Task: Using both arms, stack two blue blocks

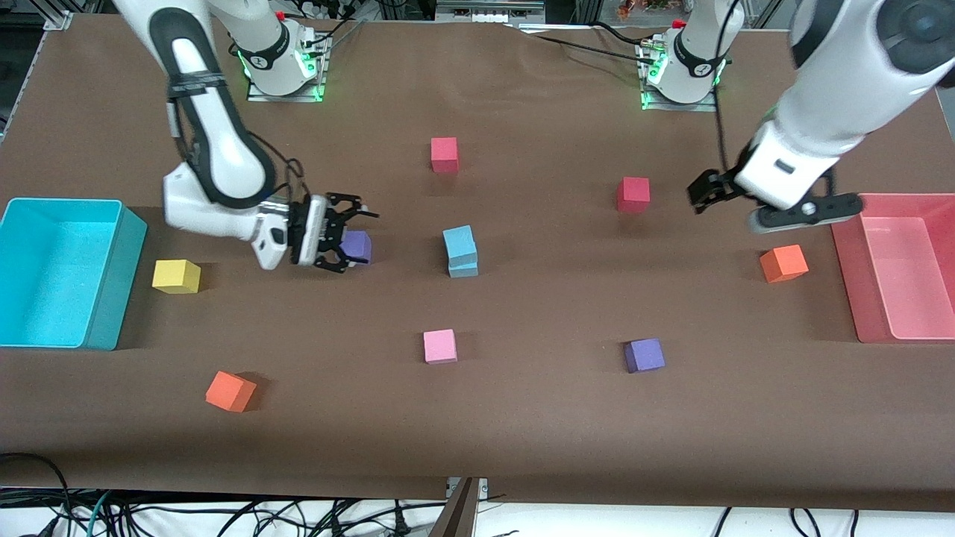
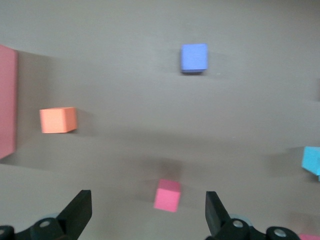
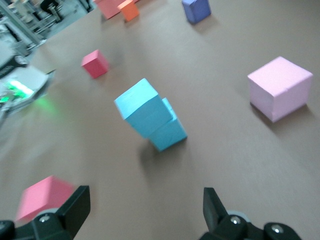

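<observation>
One block (image 1: 459, 242) stacked on another (image 1: 463, 268), mid-table.

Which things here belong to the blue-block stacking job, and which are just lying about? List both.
Job: upper blue block stacked on lower blue block; right gripper, open; left gripper, open.

Lying about: red blocks, purple blocks, orange blocks, yellow block, pink block, cyan bin, pink bin.

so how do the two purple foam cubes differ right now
The purple foam cube toward the left arm's end sits in the open, nearer the front camera, with no gripper close to it. The purple foam cube toward the right arm's end lies farther from that camera, partly hidden by the open right gripper beside it. The first shows two faces clearly; the second shows only part of itself. Both rest on the table, same size and colour.
</observation>
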Robot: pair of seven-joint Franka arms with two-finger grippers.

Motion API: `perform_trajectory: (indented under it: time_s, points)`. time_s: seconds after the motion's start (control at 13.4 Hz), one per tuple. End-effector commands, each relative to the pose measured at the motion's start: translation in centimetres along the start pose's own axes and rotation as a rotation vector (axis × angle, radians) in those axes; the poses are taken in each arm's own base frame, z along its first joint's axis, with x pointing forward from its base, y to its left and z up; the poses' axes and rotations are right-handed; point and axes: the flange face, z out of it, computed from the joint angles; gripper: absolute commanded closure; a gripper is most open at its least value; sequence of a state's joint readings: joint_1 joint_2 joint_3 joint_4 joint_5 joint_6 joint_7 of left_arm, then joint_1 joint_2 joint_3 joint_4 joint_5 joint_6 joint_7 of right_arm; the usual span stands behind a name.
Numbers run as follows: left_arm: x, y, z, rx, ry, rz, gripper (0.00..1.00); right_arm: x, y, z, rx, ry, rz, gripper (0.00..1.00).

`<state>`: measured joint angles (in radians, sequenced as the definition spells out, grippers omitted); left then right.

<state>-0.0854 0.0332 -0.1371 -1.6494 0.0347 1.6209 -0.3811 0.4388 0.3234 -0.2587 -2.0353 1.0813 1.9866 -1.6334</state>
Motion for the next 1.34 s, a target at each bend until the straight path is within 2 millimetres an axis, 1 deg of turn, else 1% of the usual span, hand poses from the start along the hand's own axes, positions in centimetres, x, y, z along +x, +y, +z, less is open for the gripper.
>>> perform_trajectory:
  time_s: [0.0,0.07,0.15,0.22,0.37,0.45,0.52,0.6,0.67,0.74,0.82,0.89,0.97,1.04,1.12,1.19,1.27]
  points:
    - [-0.8,-4.6,-0.2,0.004,-0.001,0.046,0.0,3.8,0.3,-7.1,0.073,-0.173,0.071,0.0]
    - [-0.6,-6.2,-0.1,0.001,-0.003,0.039,0.0,4.5,0.2,-9.4,0.076,-0.224,0.101,0.0]
    - [-0.4,-7.2,0.0,-0.003,-0.002,0.048,0.0,5.3,0.0,-11.0,0.061,-0.26,0.138,0.0]
    - [-0.2,-8.1,0.1,-0.004,-0.004,0.056,0.0,6.6,-0.7,-12.9,0.03,-0.324,0.204,0.0]
    - [-0.3,-8.5,0.0,-0.006,-0.005,0.054,0.0,10.3,-3.0,-16.5,-0.04,-0.478,0.341,0.0]
    - [-0.4,-8.4,0.1,-0.007,-0.007,0.053,0.0,11.5,-3.7,-17.9,-0.093,-0.542,0.388,0.0]
    - [-0.4,-8.3,-0.3,-0.009,0.004,0.052,0.0,12.9,-4.2,-19.7,-0.176,-0.588,0.4,0.0]
    - [-0.3,-8.3,-0.7,-0.017,0.024,0.053,0.0,13.1,-4.5,-21.2,-0.254,-0.613,0.425,0.0]
    - [-0.3,-8.3,-0.9,-0.016,0.028,0.058,0.0,13.6,-5.7,-23.1,-0.354,-0.621,0.472,0.0]
    - [-0.3,-8.2,-0.8,-0.015,0.026,0.069,0.0,13.6,-6.8,-24.2,-0.442,-0.645,0.549,0.0]
    - [-0.3,-8.3,-0.8,-0.017,0.028,0.069,0.0,14.1,-8.6,-24.4,-0.506,-0.642,0.634,0.0]
    - [-0.3,-8.2,-0.9,-0.019,0.029,0.07,0.0,13.1,-9.6,-25.4,-0.565,-0.604,0.77,0.0]
    - [-0.3,-8.2,-0.9,-0.02,0.028,0.07,0.0,13.2,-10.9,-25.2,-0.638,-0.564,0.862,0.0]
    - [-0.4,-8.2,-1.1,-0.021,0.031,0.07,0.0,13.1,-12.1,-24.6,-0.696,-0.546,0.924,0.0]
    - [-0.4,-8.2,-1.1,-0.021,0.032,0.07,0.0,11.6,-12.7,-24.5,-0.715,-0.54,0.949,0.0]
    - [-0.4,-8.2,-1.1,-0.022,0.033,0.07,0.0,10.3,-13.2,-25.5,-0.743,-0.497,0.958,0.0]
    - [-0.5,-8.2,-1.1,-0.022,0.03,0.07,0.0,8.6,-13.6,-27.6,-0.763,-0.455,0.999,0.0]
